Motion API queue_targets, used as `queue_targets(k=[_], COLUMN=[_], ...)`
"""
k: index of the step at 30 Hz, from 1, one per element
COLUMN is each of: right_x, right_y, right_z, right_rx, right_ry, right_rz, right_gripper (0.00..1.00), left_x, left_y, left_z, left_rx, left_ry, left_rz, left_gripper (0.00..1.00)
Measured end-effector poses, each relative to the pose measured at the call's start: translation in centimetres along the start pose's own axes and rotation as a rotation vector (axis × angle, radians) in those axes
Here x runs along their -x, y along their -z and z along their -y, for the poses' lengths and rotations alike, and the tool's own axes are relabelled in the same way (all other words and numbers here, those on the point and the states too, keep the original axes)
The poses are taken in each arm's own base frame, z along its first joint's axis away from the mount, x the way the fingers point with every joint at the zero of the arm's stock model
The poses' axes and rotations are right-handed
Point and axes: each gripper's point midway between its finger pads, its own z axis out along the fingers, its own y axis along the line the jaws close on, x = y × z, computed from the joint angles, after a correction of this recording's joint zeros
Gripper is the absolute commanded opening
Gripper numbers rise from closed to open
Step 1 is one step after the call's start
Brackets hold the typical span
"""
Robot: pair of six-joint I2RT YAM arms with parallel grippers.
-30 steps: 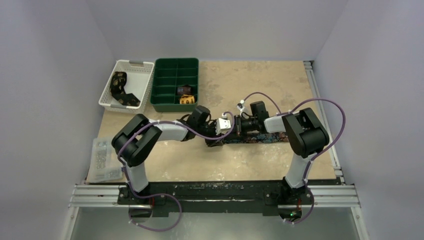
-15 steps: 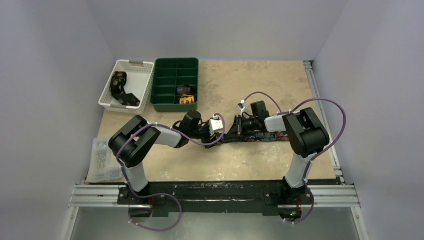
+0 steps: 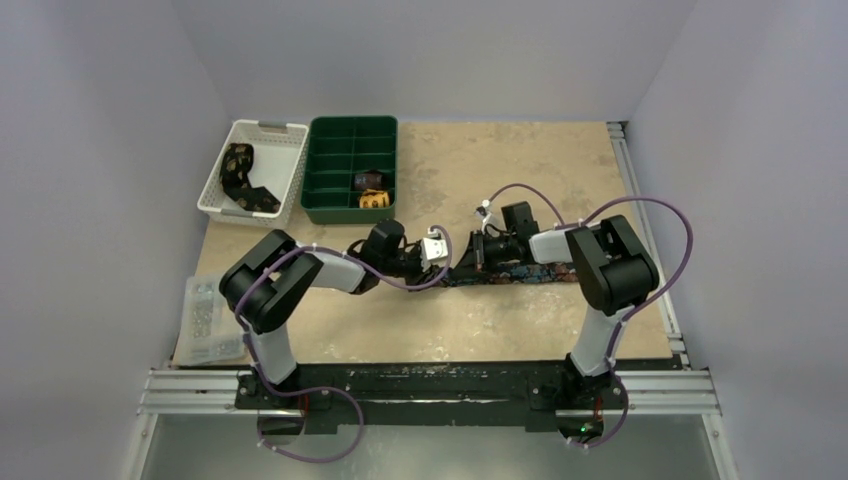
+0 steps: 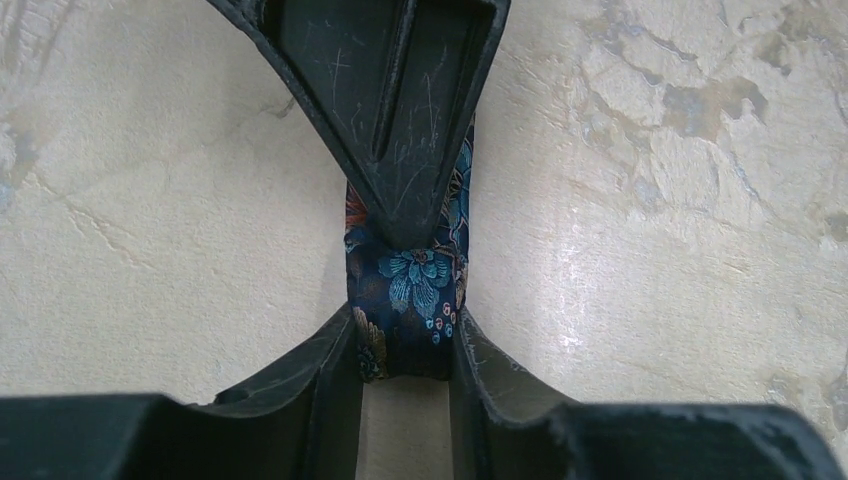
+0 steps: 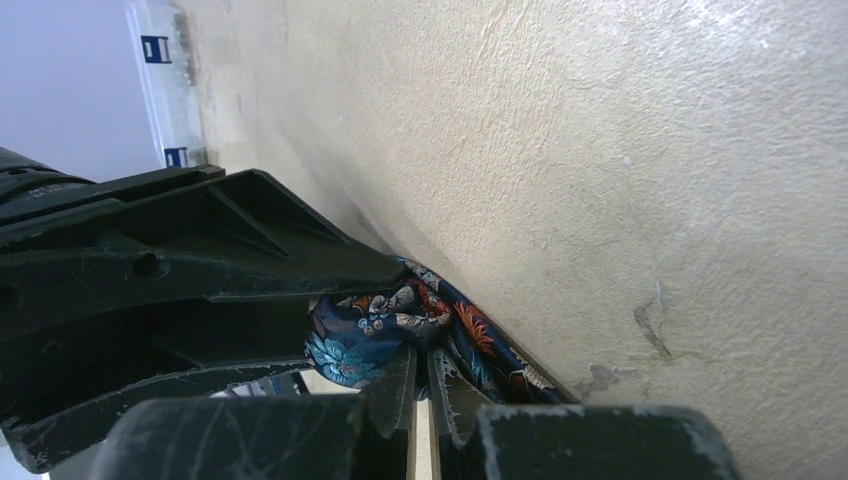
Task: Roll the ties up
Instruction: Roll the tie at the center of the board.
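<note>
The mottled beige tabletop (image 3: 560,170) sits between pale walls. A navy tie (image 3: 505,275) with flower print lies flat across it, running from the middle toward 3 o'clock.

My left jaws are narrow and clasp the sides of the small roll (image 4: 408,310) started at the tie's 9 o'clock end. I judge this grip is there to stop the coil from springing loose or going crooked. My right jaws come in from 3 o'clock, almost fully closed, with their tips pinched on the fabric right at the roll (image 5: 365,330). That looks meant to hold the cloth taut and flat while the coil is turned. Most of the tie is not yet rolled.

At 11 o'clock a green tray (image 3: 350,165) already holds rolled ties (image 3: 371,190) in its compartments. At 10 o'clock a white basket (image 3: 262,132) holds a black-and-gold tie (image 3: 240,175) waiting to be rolled.
</note>
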Motion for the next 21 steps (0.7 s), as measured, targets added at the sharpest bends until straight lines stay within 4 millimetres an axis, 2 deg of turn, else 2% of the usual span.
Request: queue_targets(k=[1,4,10,16,19,21], right_x=[0.0,-0.1,-0.2,-0.1,0.2,0.1], right_y=[0.1,0.3,2.2,5.2,5.6,5.2], right_z=[0.0,0.0,0.0,-0.2,-1.3,-2.0], right_rx=[-0.001,-0.012,-0.044,-0.061,-0.037,-0.014], right_ry=[0.002,0.015,0.022,0.012,0.033,0.041], right_rz=[0.003,0.014,0.013,0.035,0.057,0.057], right_gripper=[0.02,0.20,0.39,0.52,0.53,0.52], left_x=[0.1,0.2,0.6,0.4,0.4,0.4], left_y=[0.0,-0.3,-0.9,-0.9,-0.9,-0.9], left_z=[0.0,0.0,0.1,0.1,0.1,0.1], left_rx=[-0.009,-0.024,-0.050,-0.060,-0.063,-0.065], left_ry=[0.000,-0.014,-0.083,-0.108,-0.119,-0.124], left_rz=[-0.010,-0.046,-0.174,-0.262,-0.294,-0.311], left_gripper=[0.21,0.17,0.15,0.17,0.18,0.19])
